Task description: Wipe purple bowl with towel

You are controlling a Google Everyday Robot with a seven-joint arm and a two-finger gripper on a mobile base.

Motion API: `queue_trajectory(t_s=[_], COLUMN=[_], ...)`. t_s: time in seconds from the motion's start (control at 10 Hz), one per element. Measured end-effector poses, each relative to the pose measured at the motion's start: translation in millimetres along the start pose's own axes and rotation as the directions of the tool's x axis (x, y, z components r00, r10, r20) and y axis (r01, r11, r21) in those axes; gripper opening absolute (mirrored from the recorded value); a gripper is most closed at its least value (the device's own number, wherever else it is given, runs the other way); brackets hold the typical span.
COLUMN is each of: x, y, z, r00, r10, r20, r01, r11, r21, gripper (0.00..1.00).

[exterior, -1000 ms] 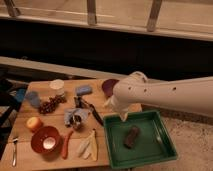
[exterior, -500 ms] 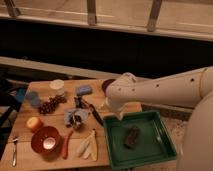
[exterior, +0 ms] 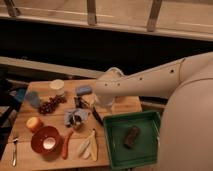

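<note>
The purple bowl is hidden behind my white arm (exterior: 150,82), which reaches in from the right over the back of the wooden table (exterior: 30,160). My gripper (exterior: 94,103) hangs at the end of the arm over the table's middle, just right of a small blue sponge (exterior: 84,90). A crumpled grey-blue towel (exterior: 75,118) lies on the table just below and left of the gripper, with small dark items on it. A dark stick-like piece (exterior: 97,118) lies on the table beside the towel's right edge.
A green tray (exterior: 146,149) holding a brown lump (exterior: 131,136) sits at the front right. On the table are a white cup (exterior: 57,86), a blue cup (exterior: 32,98), grapes (exterior: 50,105), an orange (exterior: 34,123), a red bowl (exterior: 45,140), a fork (exterior: 14,150) and pale vegetable pieces (exterior: 88,145).
My arm has swung further left and lower across the table. It now covers the purple bowl, which showed at the back of the table before.
</note>
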Motion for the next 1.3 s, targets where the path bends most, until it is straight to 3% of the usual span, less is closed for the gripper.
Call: queue_trajectory(t_s=[0.5,0.9,1.3], x=[4.7,3.5,-5.7], y=[44.0,47.1,96.6], z=[-8.6,-6.6,13.8], r00=[0.992,0.99,0.971], r10=[-0.123,-0.137,-0.232], r20=[-0.029,-0.034,-0.058], r01=[0.121,0.135,0.229], r11=[0.991,0.989,0.972], r21=[-0.058,-0.053,-0.056], gripper=[0.73,0.73,0.73])
